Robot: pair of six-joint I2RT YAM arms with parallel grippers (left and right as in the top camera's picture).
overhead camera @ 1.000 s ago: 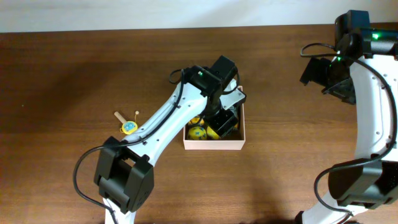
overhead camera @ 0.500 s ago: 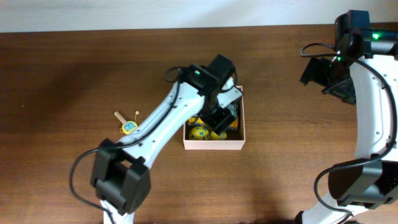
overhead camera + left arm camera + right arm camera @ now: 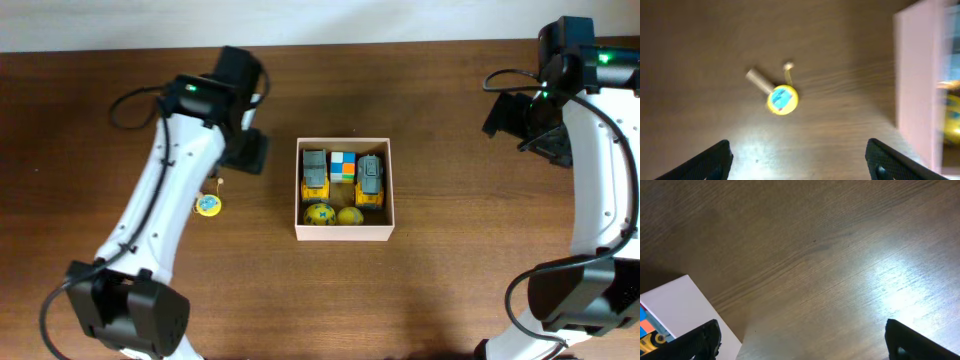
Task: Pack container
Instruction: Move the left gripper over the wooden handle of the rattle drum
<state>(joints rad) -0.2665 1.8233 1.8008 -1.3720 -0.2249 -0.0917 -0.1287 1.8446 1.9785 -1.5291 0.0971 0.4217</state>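
Observation:
The container (image 3: 392, 200), a shallow square box with pale walls, sits mid-table. Inside lie two grey-and-yellow toy trucks (image 3: 315, 172), a coloured cube (image 3: 343, 166) and two yellow balls (image 3: 318, 213). A yellow round toy (image 3: 208, 205) with a small wooden stick lies on the table to its left. My left gripper (image 3: 248, 150) hangs between that toy and the box, open and empty. In the left wrist view the yellow toy (image 3: 782, 99) lies ahead of the left gripper (image 3: 800, 165), with the container wall (image 3: 917, 95) at right. My right gripper (image 3: 517, 120) stays open far right, empty.
Bare dark wood surrounds the box. In the right wrist view the right gripper (image 3: 805, 342) hovers over bare table, and a corner of the container (image 3: 680, 305) shows at lower left. The table's back edge runs along the top of the overhead view.
My left arm has swung from over the container to the left, uncovering the toys inside. Its jaws have spread a little wider. The right arm has not moved.

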